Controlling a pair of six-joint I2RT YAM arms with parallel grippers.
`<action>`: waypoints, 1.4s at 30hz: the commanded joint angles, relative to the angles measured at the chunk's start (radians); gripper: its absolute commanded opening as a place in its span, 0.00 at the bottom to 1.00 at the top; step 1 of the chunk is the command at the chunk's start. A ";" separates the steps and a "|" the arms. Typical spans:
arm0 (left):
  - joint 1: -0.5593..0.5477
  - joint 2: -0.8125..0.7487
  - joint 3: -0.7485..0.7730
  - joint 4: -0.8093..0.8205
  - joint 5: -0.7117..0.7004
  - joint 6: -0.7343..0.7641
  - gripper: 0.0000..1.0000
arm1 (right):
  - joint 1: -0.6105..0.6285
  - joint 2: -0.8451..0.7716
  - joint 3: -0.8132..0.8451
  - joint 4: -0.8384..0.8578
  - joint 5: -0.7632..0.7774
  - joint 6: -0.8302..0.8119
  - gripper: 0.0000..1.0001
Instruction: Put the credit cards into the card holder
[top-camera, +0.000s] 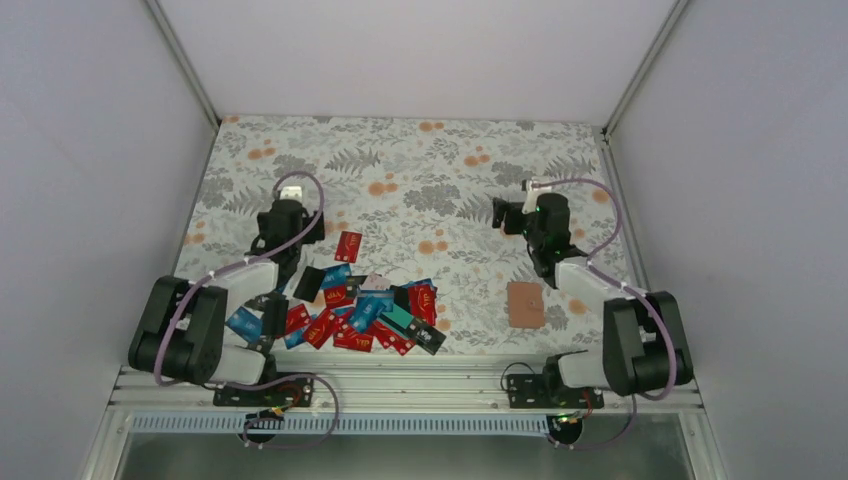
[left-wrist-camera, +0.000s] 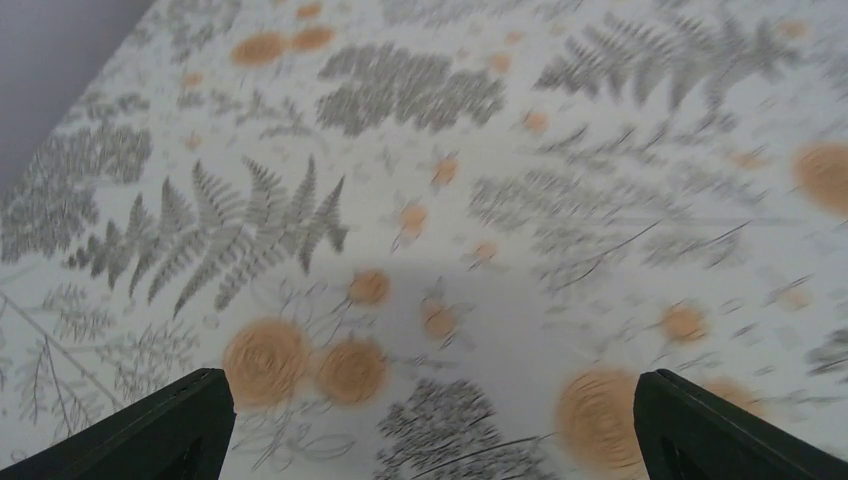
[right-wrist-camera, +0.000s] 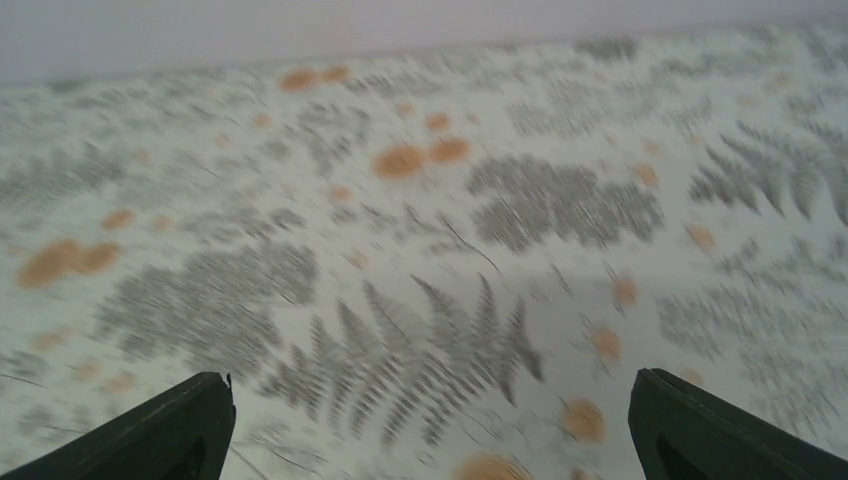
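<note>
The credit cards (top-camera: 362, 312) lie in a loose pile near the table's front edge, mostly red with some blue, black and teal. One red card (top-camera: 348, 245) lies apart just behind the pile. The card holder (top-camera: 525, 303), tan-brown and closed flat, lies at the front right beside the right arm. My left gripper (top-camera: 290, 215) hovers behind the pile's left side; its wrist view shows it (left-wrist-camera: 425, 380) open and empty over bare cloth. My right gripper (top-camera: 520, 214) is behind the holder, also open and empty (right-wrist-camera: 428, 376). Neither wrist view shows cards or the holder.
The table carries a pale cloth (top-camera: 420, 170) printed with grey ferns and orange flowers. White walls enclose the left, back and right sides. A metal rail (top-camera: 400, 385) runs along the near edge by the arm bases.
</note>
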 joint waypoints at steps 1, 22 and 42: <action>0.091 0.064 -0.118 0.362 0.100 0.083 1.00 | -0.088 0.069 -0.110 0.290 -0.056 -0.061 1.00; 0.245 0.043 0.326 -0.091 0.189 0.136 1.00 | -0.239 0.128 0.373 -0.238 0.029 -0.038 1.00; 0.118 -0.044 0.484 -0.790 0.730 -0.086 1.00 | -0.146 -0.185 0.102 -1.027 -0.282 0.521 1.00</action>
